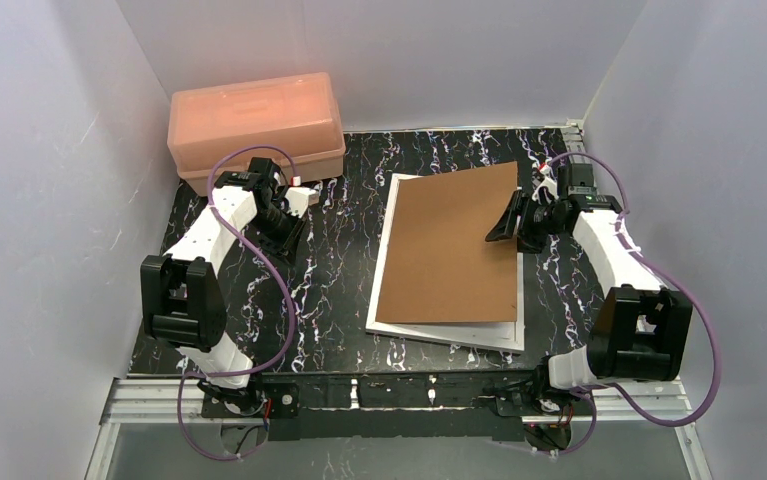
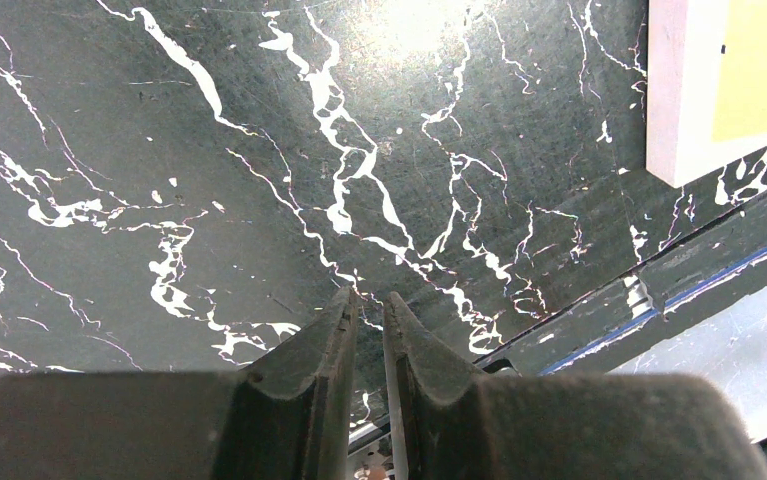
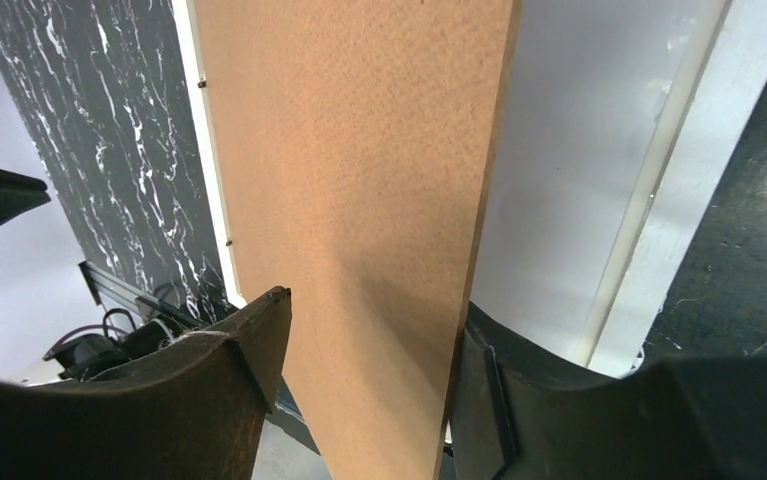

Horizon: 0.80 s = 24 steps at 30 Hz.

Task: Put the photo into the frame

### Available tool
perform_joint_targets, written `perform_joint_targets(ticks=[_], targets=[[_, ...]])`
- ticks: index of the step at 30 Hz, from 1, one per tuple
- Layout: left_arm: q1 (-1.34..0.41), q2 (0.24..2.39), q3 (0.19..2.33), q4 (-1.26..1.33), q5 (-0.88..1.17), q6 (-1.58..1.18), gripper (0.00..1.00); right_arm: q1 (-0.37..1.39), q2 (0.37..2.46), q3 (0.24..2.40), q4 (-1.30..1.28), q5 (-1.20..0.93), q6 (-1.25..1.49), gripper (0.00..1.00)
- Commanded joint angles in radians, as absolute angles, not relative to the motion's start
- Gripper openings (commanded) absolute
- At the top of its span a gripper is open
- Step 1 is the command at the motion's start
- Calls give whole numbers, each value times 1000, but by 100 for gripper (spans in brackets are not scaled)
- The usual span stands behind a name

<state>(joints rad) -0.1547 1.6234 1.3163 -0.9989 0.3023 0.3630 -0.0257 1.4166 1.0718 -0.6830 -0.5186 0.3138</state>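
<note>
Brown cardboard backing board [image 1: 449, 250] askew on thin white picture frame [image 1: 449, 334]; likely backing step. Right hand [image 1: 509, 222] spread astride board edge; left hand [image 2: 370, 297] nearly pressed together, empty. Next: square board in.

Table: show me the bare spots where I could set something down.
Widest bare marble: between the left arm and the frame. A thin strip lies along the frame's near side. Crowded: far-left corner with the pink box; right side, where the right pincer straddles the brown board.

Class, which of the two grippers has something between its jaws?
The right gripper: the brown board sits with its edge between the parted jaws. The left gripper has its jaws nearly closed on nothing, above the table.
</note>
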Motion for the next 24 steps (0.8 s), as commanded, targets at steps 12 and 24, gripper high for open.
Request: perform_joint_targets(ticks=[12, 24], targets=[[-160, 1584, 1314, -1020, 319, 370, 15, -8, 1469, 1176, -709, -433, 238, 68], [-159, 1579, 1307, -1015, 319, 369, 15, 55, 1508, 1216, -733, -291, 253, 77]])
